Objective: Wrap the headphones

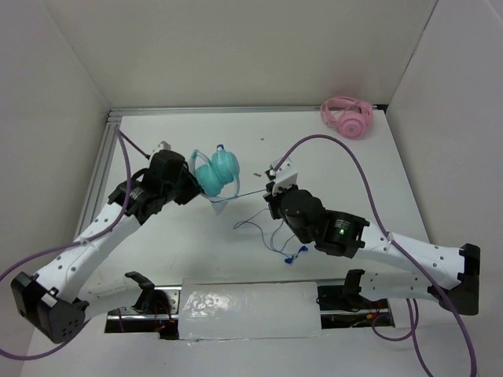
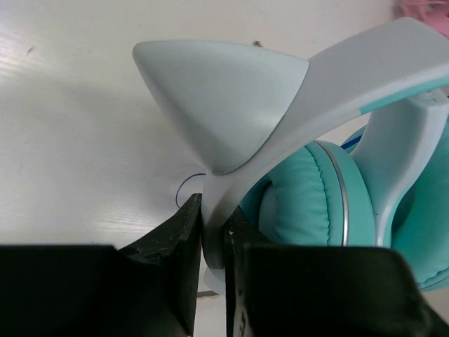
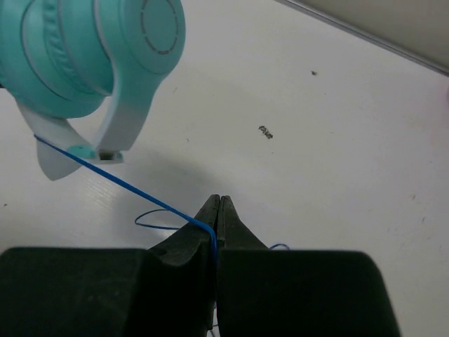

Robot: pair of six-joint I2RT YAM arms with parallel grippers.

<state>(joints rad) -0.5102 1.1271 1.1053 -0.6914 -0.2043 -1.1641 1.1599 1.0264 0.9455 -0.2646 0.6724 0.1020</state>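
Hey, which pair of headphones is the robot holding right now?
The teal pair: the left gripper clamps its pale headband and the right gripper pinches its blue cable. The pink pair lies untouched in the far right corner.

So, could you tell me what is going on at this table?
The left arm has its jaws shut on the pale headband of the teal headphones, holding them up. The right arm pinches their thin blue cable in its jaws, taut from the headband. The rest lies loose on the table, so the cable is only partly wound.
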